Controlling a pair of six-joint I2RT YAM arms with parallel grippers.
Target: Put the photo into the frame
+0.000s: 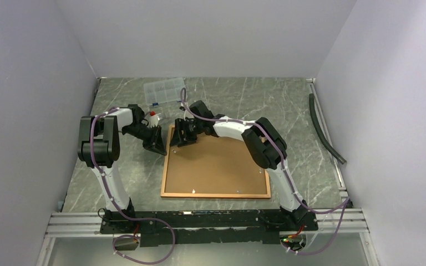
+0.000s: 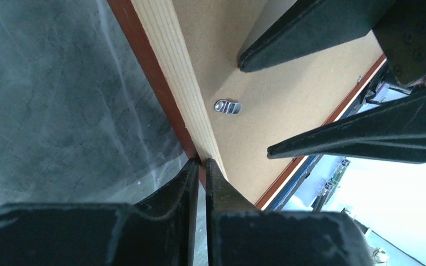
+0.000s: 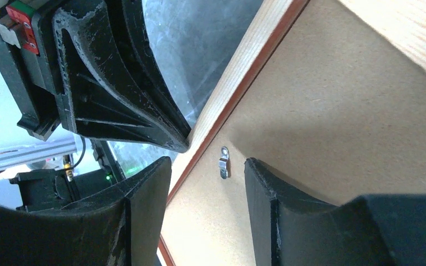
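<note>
Backing board (image 1: 216, 166) clipped in frame (image 1: 216, 195); photo unseen. My left jaws closed at rim, right jaws open astride clip (image 3: 223, 162).

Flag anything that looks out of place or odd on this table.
Nothing spilled or broken. The frame lies back up with its backing board in place, and no photo shows anywhere. A dark hose lies loose along the right edge of the table.
</note>
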